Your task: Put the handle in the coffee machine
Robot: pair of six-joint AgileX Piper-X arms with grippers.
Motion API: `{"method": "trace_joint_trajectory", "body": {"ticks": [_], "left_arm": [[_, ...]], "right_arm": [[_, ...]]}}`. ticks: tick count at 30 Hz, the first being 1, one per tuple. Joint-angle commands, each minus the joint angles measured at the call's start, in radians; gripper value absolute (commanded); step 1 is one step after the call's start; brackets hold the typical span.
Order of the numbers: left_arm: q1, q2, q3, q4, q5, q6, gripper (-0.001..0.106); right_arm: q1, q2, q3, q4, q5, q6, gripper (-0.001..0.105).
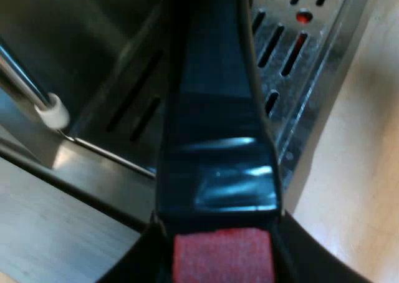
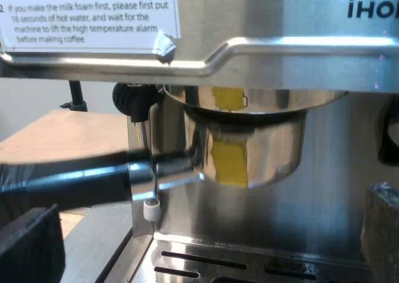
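Observation:
The metal holder (image 2: 249, 143) sits up against the underside of the espresso machine's (image 2: 299, 21) brew head, and a yellow mark shows on its cup. Its dark handle (image 2: 81, 180) sticks out sideways past the steam wand. My left gripper (image 1: 219, 261) is shut on that handle (image 1: 215, 108) near its red end (image 1: 223, 255), above the slotted drip tray (image 1: 299, 58). My right gripper (image 2: 206, 252) hangs open in front of the machine, below the holder. Its fingers (image 2: 31, 245) are spread wide with nothing between them.
The steam wand with a white tip (image 2: 149, 209) hangs just beside the handle, and its white tip (image 1: 55, 111) is also near my left arm. A black knob (image 2: 131, 99) sits on the machine's side. A paper label (image 2: 87, 15) is on the front. The machine stands on a wooden table (image 1: 361, 171).

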Motion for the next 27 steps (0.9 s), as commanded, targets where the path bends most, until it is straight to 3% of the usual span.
{"method": "trace_joint_trajectory", "body": {"ticks": [1,17,25,27], "left_arm": [[0.0,-0.011,-0.023,-0.022,0.058,-0.007,0.0],[0.0,-0.003,-0.038,-0.048,0.058,-0.007,0.0],[0.0,-0.003,-0.038,-0.124,0.058,-0.056,0.0],[0.0,-0.003,-0.038,-0.134,0.097,-0.074,0.0]], "right_arm": [[-0.003,-0.002,-0.001,-0.014,-0.002,-0.013,0.098],[-0.002,-0.002,-0.001,-0.014,-0.002,-0.013,0.098],[-0.002,-0.002,-0.001,-0.014,-0.002,-0.013,0.098],[-0.002,-0.002,-0.001,-0.014,-0.002,-0.013,0.098]]}}
